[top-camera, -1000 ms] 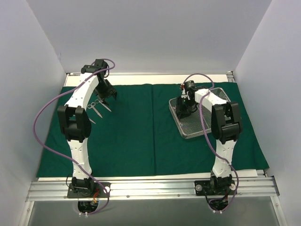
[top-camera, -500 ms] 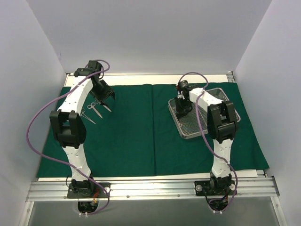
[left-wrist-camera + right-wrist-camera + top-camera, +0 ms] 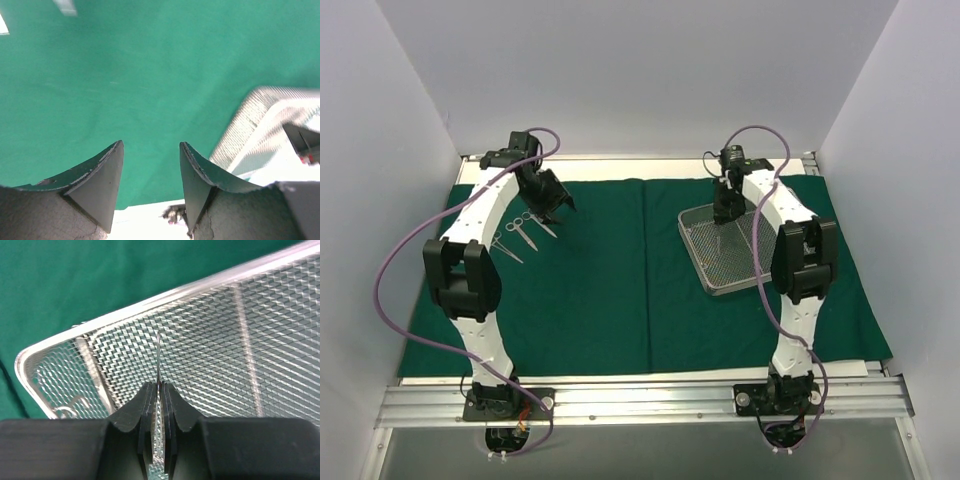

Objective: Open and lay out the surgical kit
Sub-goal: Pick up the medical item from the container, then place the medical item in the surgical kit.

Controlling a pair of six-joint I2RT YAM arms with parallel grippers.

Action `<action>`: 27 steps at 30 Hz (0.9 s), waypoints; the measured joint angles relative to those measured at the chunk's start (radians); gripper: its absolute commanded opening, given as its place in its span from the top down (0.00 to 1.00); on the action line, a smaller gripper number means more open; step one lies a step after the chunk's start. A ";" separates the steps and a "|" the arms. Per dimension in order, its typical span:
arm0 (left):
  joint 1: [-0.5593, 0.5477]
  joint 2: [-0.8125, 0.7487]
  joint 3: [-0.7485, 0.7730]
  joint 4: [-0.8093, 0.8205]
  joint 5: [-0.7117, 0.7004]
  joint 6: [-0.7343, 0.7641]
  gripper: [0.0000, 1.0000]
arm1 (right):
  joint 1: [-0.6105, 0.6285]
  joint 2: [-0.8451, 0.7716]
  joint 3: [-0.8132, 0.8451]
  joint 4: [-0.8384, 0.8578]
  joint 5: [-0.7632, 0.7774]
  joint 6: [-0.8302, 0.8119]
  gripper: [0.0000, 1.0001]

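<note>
The dark green drape (image 3: 610,280) lies spread flat over the table. The silver wire-mesh tray (image 3: 705,268) rests on its right half. My right gripper (image 3: 722,218) hangs over the tray's far left part, shut on a thin steel instrument (image 3: 158,352). I see the instrument edge-on, sticking out past the closed pads (image 3: 149,395) above the mesh (image 3: 240,340). My left gripper (image 3: 558,208) hovers open over the drape's far left with nothing between its fingers (image 3: 107,170). Three small steel scissor-like instruments lie on the drape to its left and near side.
White enclosure walls close in the left, right and back sides. A bare white strip (image 3: 650,170) runs behind the drape. An aluminium rail (image 3: 640,400) carries both arm bases at the near edge. Purple cables (image 3: 395,260) loop off each arm.
My right gripper has shut on the thin instrument in the tray and risen with it toward the tray's far edge. The left gripper has drifted slightly right, still open.
</note>
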 measured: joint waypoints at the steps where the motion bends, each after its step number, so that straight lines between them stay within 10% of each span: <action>1: -0.006 0.000 -0.002 0.019 0.030 0.007 0.43 | -0.008 -0.008 0.000 -0.004 0.000 0.000 1.00; 10: -0.114 -0.100 -0.190 0.435 0.370 0.019 0.34 | -0.043 -0.203 -0.111 0.113 -0.388 0.037 1.00; 17: -0.177 -0.257 -0.379 0.763 0.586 -0.023 0.28 | 0.039 -0.293 -0.220 0.468 -0.826 0.273 1.00; 27: -0.184 -0.434 -0.614 1.068 0.708 -0.097 0.28 | 0.171 -0.295 -0.361 1.061 -1.056 0.724 1.00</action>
